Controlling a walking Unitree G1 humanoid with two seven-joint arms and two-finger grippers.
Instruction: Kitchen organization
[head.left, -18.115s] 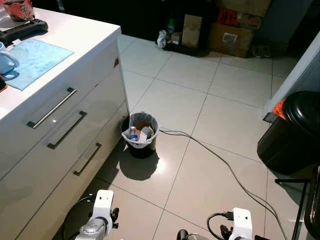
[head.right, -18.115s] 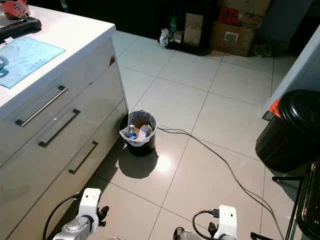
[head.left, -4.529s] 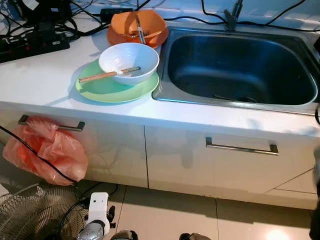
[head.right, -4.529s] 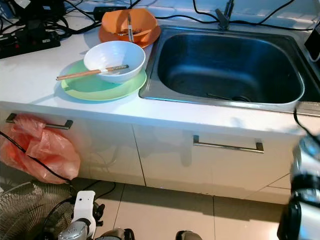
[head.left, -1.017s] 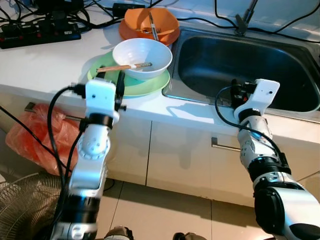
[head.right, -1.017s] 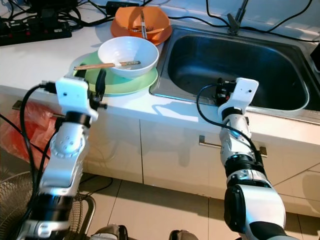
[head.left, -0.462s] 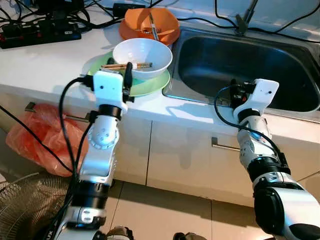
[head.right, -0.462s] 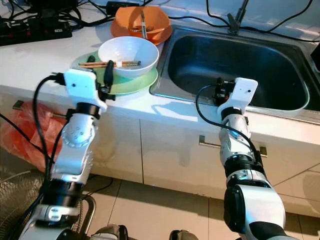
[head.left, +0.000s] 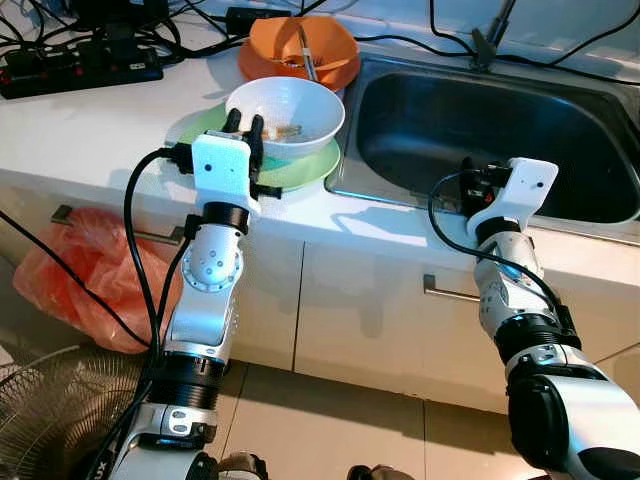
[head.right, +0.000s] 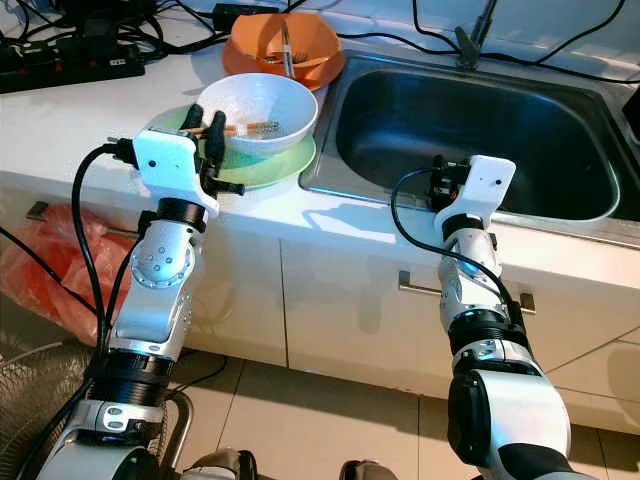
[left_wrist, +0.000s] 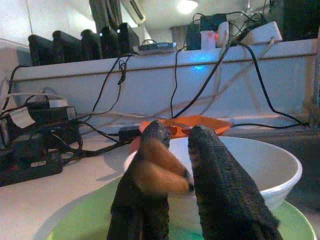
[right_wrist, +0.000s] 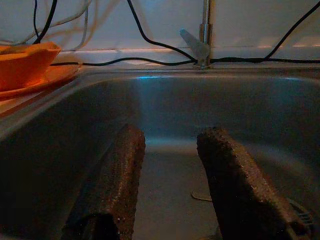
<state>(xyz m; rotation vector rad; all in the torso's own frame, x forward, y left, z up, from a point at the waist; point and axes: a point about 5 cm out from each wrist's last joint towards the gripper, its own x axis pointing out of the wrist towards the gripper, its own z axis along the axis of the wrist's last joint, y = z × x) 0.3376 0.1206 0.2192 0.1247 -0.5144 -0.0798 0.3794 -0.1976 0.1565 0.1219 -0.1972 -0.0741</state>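
A white bowl (head.left: 300, 105) sits on a green plate (head.left: 300, 172) on the counter, left of the steel sink (head.left: 500, 130). Wooden chopsticks (head.left: 287, 130) lie across the bowl. My left gripper (left_wrist: 175, 135) is at the bowl's near rim, its fingers open around the chopsticks' outer end (head.right: 197, 130), which looks blurred orange-brown in the left wrist view. Behind stands an orange bowl (head.left: 300, 50) on an orange plate with utensils in it. My right gripper (right_wrist: 170, 145) hovers open over the sink's front edge, nothing between its fingers.
A power strip and tangled cables (head.left: 80, 70) lie at the counter's back left. A faucet (head.left: 490, 40) stands behind the sink. A red plastic bag (head.left: 80, 290) hangs from a drawer handle, and a fan (head.left: 50, 420) stands on the floor below it.
My left gripper has moved forward from the plate's edge to the bowl's rim with its fingers open around the chopsticks' end. The right arm has moved up and over the sink.
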